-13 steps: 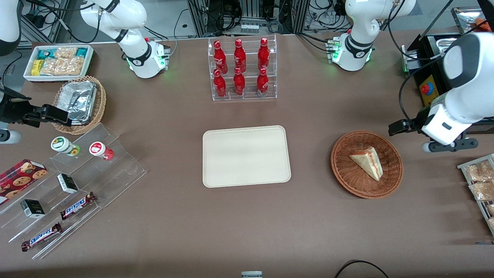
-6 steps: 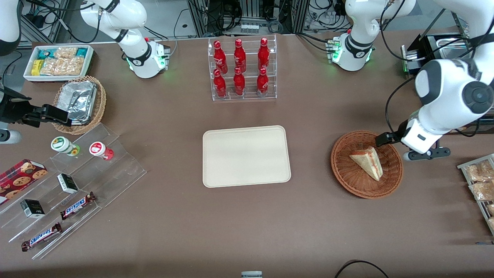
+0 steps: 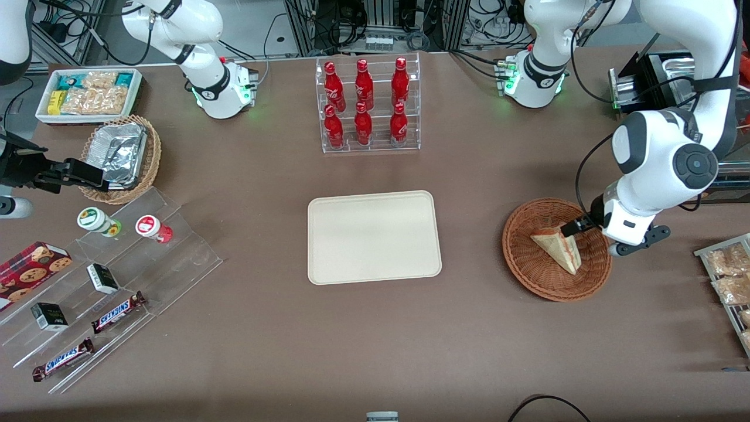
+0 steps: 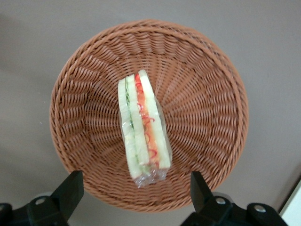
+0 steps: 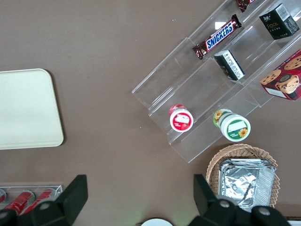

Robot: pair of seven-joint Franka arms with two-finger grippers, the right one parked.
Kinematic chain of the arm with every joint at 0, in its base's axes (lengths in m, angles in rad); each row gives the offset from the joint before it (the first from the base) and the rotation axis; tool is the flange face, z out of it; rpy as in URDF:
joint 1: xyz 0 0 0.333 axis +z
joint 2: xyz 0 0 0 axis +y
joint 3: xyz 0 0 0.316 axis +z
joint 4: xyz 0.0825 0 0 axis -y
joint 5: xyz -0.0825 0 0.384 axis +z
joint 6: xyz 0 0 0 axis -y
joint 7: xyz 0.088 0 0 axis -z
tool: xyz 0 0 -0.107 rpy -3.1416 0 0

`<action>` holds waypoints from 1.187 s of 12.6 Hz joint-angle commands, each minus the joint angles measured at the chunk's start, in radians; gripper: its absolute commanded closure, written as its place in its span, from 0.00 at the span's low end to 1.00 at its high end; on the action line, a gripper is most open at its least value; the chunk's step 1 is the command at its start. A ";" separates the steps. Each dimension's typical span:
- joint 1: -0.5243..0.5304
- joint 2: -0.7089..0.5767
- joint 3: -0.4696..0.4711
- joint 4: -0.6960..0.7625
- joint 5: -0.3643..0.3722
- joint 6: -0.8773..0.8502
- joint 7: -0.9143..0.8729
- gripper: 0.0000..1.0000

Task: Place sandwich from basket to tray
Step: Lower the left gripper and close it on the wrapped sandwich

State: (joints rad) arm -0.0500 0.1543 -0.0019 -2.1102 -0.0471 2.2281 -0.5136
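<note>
The sandwich point(image 3: 556, 246), a plastic-wrapped wedge of pale bread with red, green and white layers, lies in the round reddish-brown basket point(image 3: 527, 264) toward the working arm's end of the table. My left gripper point(image 3: 586, 231) hovers over the basket's rim, just above the sandwich's wide end. In the left wrist view the sandwich point(image 4: 143, 127) rests cut edge up in the basket point(image 4: 202, 94). The gripper point(image 4: 134, 181) is open, its black fingers point(image 4: 70, 188) wide apart and holding nothing. The cream tray point(image 3: 374, 237) sits bare at the table's middle.
A clear rack of red bottles point(image 3: 368, 105) stands farther from the front camera than the tray. A wire rack of snack bags point(image 3: 726, 275) lies beside the basket at the table's edge. Acrylic steps with candy bars point(image 3: 117, 264) and a tan foil-lined basket point(image 3: 120, 155) lie toward the parked arm's end.
The left arm has swung in from the table's working-arm end and come down over the basket. The sandwich and basket have not moved.
</note>
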 commanded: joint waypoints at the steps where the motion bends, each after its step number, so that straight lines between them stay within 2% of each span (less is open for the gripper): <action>1: -0.028 0.007 0.006 -0.034 0.000 0.073 -0.152 0.00; 15: -0.025 0.105 0.006 -0.088 -0.016 0.222 -0.203 0.00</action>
State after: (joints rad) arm -0.0678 0.2482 -0.0003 -2.1930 -0.0483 2.4227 -0.6968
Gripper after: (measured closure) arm 0.000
